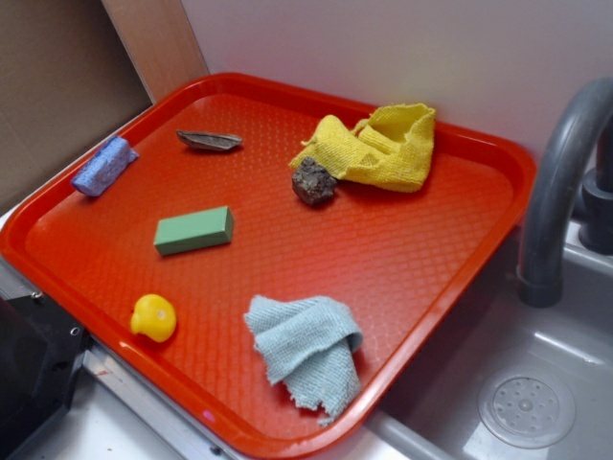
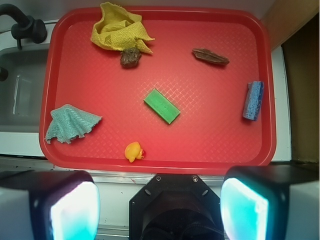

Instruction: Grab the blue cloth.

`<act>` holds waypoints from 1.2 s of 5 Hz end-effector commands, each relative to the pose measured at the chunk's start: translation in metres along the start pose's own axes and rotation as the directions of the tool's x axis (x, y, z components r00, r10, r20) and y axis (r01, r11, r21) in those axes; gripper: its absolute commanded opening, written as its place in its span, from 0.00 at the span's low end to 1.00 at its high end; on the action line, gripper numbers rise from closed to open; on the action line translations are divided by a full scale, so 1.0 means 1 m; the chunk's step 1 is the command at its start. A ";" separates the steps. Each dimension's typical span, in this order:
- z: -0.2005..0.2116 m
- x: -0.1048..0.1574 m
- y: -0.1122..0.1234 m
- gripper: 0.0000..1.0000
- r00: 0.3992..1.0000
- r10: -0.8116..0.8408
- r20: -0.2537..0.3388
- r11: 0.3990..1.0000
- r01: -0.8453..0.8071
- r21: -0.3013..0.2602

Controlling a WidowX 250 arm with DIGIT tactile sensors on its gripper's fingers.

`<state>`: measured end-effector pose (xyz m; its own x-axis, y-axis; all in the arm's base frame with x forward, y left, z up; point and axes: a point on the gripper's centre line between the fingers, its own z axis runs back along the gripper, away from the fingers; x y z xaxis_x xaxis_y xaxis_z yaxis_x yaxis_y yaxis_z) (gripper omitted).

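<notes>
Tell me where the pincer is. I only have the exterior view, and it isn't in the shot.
Observer: The wrist view shows the pincer raised above the red tray, looking down over its whole surface.
Operator: Is it open, and is it holding anything?
Observer: It is open, with the fingers spread wide and nothing between them.
Operator: Is it lined up with the blue cloth?
Observer: No. The blue cloth lies well off to the left of the wrist picture, untouched. The yellow duck sits nearer the centre line.
</notes>
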<state>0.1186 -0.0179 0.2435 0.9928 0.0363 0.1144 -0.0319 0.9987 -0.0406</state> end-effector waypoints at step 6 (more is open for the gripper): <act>-0.128 -0.027 -0.149 1.00 0.383 -0.888 0.253 0.333 0.917 -0.218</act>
<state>0.1263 -0.1782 0.1122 0.3868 -0.8698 0.3064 0.9221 0.3643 -0.1302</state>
